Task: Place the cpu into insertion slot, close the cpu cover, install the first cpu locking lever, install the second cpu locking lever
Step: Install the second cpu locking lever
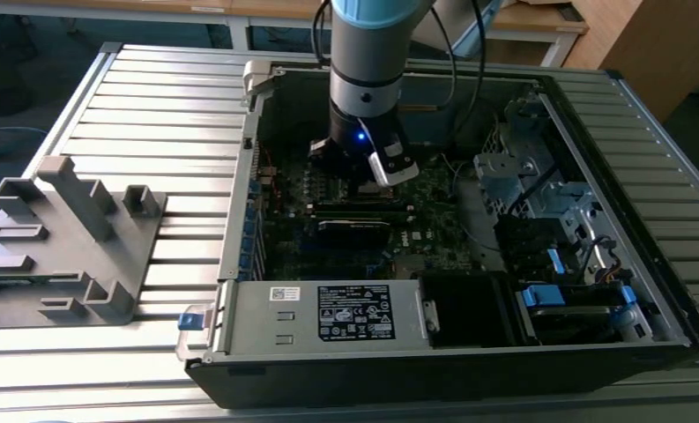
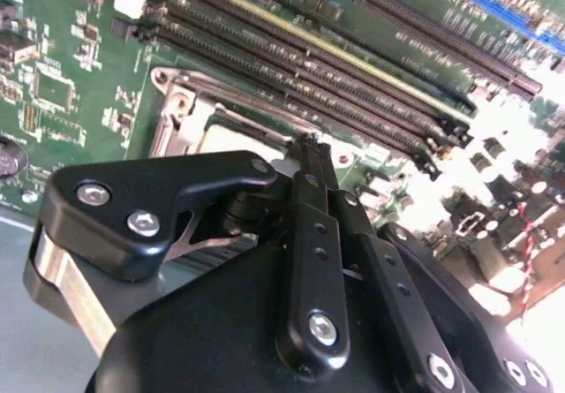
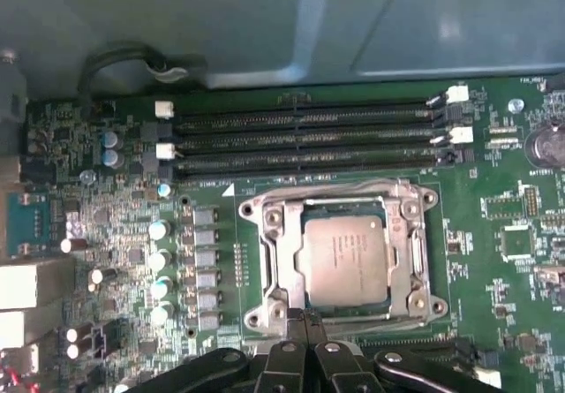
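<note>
The cpu [image 3: 344, 256], a flat square chip with a dull grey top, lies in the insertion slot [image 3: 253, 206] on the green board. The silvery cpu cover [image 3: 404, 253] lies flat around it, and the chip shows through its window. My gripper [image 3: 305, 321] is shut with nothing visible between its fingers, and its tips are at an edge of the slot beside memory slots. In the second wrist view the closed gripper [image 2: 305, 143] reaches the slot's metal frame [image 2: 181, 102]. In the exterior view the gripper [image 1: 365, 179] hangs low inside the open computer case, over the board.
Long black memory slots [image 3: 305, 132] run beside the socket. Case walls [image 1: 246, 176], a drive cage [image 1: 525, 176] and a grey box with a label [image 1: 325, 313] surround the board. A grey plastic fixture [image 1: 67, 238] stands on the slatted table at the exterior view's left.
</note>
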You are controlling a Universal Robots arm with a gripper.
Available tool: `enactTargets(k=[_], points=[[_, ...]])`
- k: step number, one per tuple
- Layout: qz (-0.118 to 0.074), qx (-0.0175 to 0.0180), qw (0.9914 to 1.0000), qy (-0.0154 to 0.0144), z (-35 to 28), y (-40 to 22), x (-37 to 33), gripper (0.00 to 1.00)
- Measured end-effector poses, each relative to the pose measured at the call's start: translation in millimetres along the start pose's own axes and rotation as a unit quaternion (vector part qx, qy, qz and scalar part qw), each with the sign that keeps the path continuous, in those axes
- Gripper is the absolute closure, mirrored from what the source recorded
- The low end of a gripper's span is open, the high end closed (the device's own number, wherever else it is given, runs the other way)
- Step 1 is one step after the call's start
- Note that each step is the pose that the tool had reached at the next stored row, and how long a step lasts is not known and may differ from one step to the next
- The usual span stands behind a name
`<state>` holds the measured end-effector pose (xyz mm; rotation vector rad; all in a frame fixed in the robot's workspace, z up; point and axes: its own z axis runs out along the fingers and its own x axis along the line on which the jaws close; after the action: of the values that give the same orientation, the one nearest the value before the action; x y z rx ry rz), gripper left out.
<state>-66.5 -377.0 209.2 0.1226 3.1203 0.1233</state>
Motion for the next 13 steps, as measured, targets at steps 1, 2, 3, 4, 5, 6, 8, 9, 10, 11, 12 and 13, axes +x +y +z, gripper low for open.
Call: enactTargets(k=[1, 2, 3, 4, 5, 6, 8, 9, 10, 11, 12, 13], points=[[0.0, -0.0001, 1.0, 0.0, 0.2, 1.3, 0.0, 0.89], [0.0, -0.0001, 1.0, -0.0001, 0.2, 2.5, 0.0, 0.89], [0.0, -0.0001, 1.0, 0.0, -0.2, 3.4, 0.0, 0.89], [0.0, -0.0001, 1.0, 0.0, -0.7, 4.3, 0.0, 0.89], [0.0, -0.0001, 1.0, 0.0, -0.8, 5.3, 0.0, 0.89], [0.0, 0.0, 1.0, 0.0, -0.8, 6.5, -0.2, 0.89], [0.0, -0.0001, 1.0, 0.0, -0.5, 8.5, -2.5, 0.89], [0.0, -0.0001, 1.0, 0.0, -0.4, 9.5, -5.3, 0.89], [0.0, -0.0001, 1.0, 0.0, -0.3, 10.7, -8.9, 0.89], [0.0, -0.0001, 1.0, 0.0, -0.1, 11.8, -11.9, 0.89], [0.0, -0.0001, 1.0, 0.0, 0.0, 13.0, -14.7, 0.89], [0.0, -0.0001, 1.0, -0.0001, 0.2, 14.3, -16.5, 0.89]])
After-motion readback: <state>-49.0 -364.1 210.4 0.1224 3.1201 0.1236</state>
